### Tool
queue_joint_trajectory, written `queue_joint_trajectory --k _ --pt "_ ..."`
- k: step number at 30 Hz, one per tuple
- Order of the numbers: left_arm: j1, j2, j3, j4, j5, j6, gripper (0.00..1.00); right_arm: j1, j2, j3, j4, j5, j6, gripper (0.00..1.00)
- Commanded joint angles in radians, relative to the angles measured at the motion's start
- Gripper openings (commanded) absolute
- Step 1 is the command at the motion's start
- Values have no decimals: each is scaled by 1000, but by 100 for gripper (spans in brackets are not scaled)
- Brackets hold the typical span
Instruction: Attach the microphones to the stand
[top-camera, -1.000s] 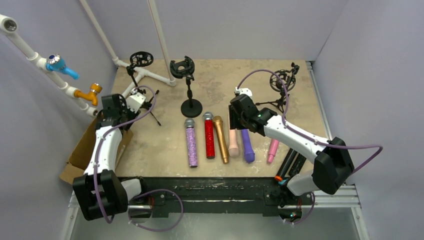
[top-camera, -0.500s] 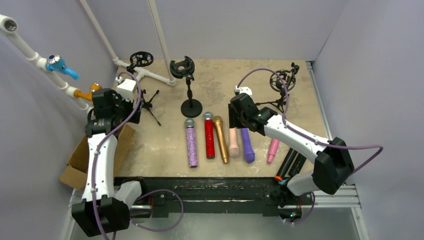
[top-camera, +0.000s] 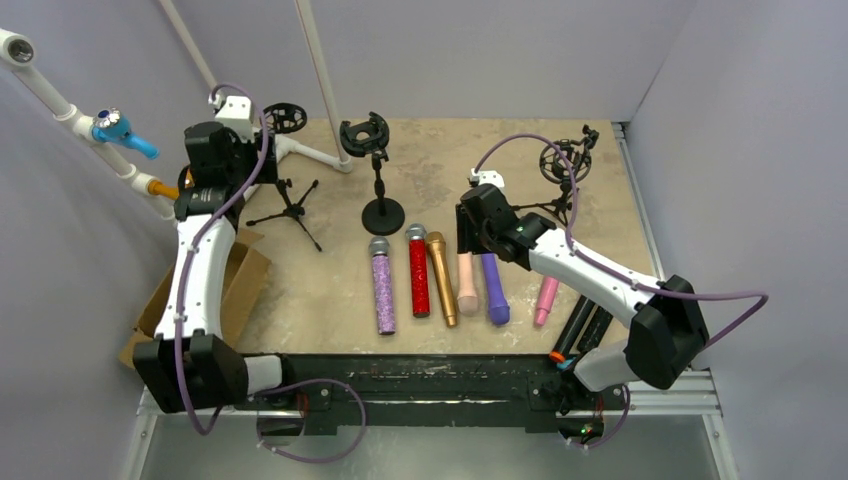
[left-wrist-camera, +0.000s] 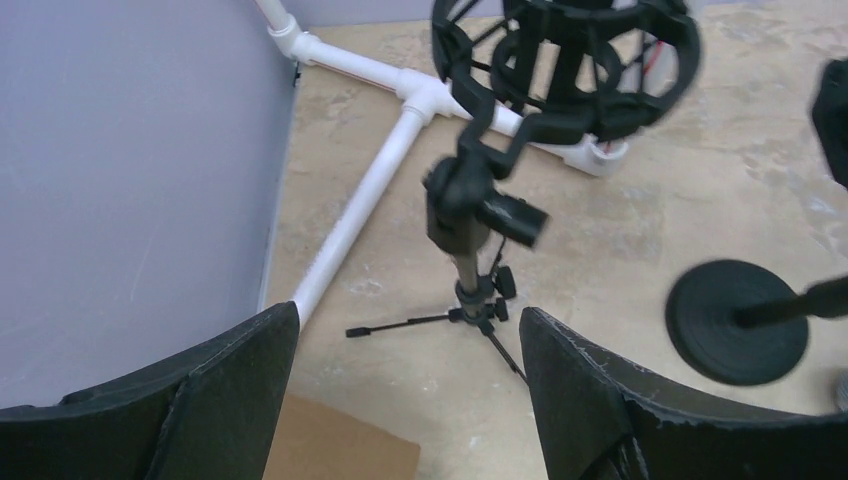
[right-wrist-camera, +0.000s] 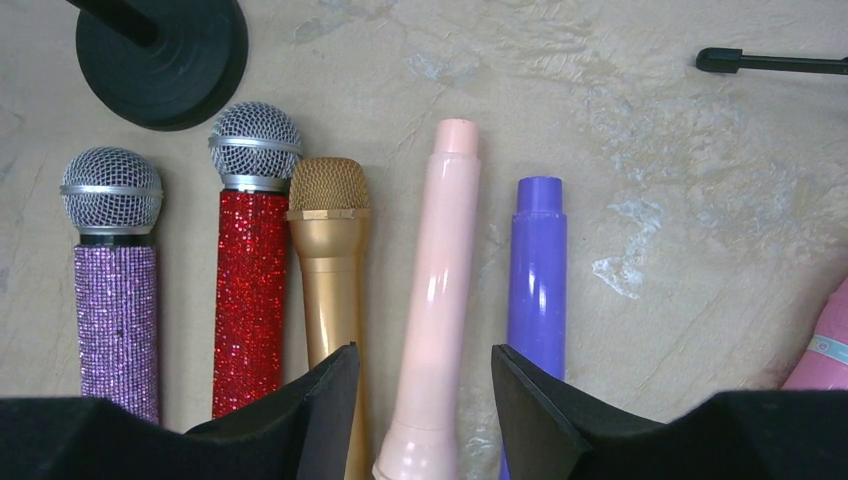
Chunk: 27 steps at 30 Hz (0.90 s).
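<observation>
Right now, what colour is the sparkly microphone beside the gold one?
Glittery red microphone; the right wrist view shows it best.

Our white-and-black left arm (top-camera: 195, 270) reaches far back and leftward, the black two-finger left tool (left-wrist-camera: 408, 318) spread wide, gripping nothing. Our matching right arm (top-camera: 585, 272) stretches forward and inward, the right tool (right-wrist-camera: 420, 352) pointing down, fingers parted, holding nothing.
</observation>
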Motion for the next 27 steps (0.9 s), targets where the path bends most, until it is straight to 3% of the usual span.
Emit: queue_joint_trajectory --k 1,6,15,22,24,27 --pt "-19 88 89 69 -75 -21 80 1 -56 20 29 -14 -10 55" --pt "-2 148 137 76 -30 -52 74 2 -64 8 33 -12 -17 53" --pt "-3 267 273 45 135 -75 53 2 -65 -7 29 -2 -17 49" --pt "0 281 278 23 247 -49 36 1 -69 -14 24 11 -15 45" --pt "2 265 260 22 275 -32 29 2 -69 -10 19 10 -17 42" --pt "5 232 232 7 354 11 8 1 -71 -4 18 13 -19 41"
